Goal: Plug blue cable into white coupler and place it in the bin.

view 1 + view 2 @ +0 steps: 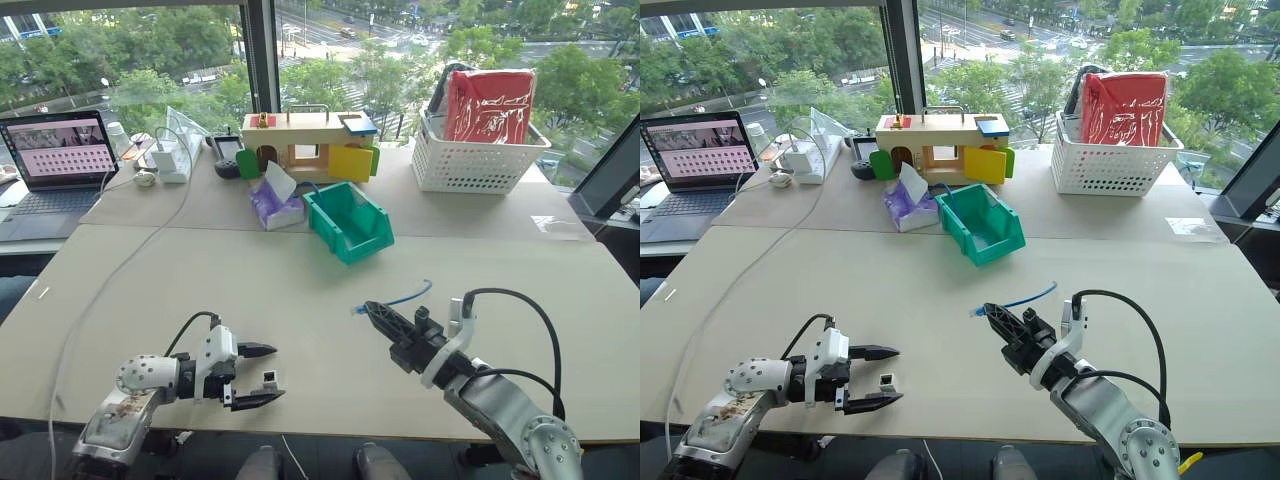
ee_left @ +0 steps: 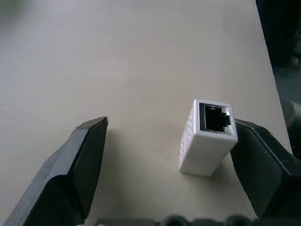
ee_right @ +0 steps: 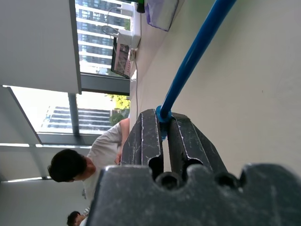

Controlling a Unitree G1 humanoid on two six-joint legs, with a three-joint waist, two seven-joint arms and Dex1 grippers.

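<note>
Nearest me, low over the table [image 1: 300, 290] at its near edge, my left gripper [image 1: 262, 375] has its fingers spread with the white coupler [image 1: 269, 378] between them. The coupler lies on the tabletop with its dark socket facing toward the wrist, close against one finger [image 2: 263, 165] and well clear of the other; not clamped. Farther right, my right gripper [image 1: 372, 312] is pressed together, pinching the blue cable [image 1: 410, 296] near its plug end, which pokes out at the fingertips toward the left gripper. The rest of the cable trails away behind over the table. The teal bin [image 1: 350, 222] sits farther back near the table's centre, beside a tissue pack [image 1: 275, 203].
</note>
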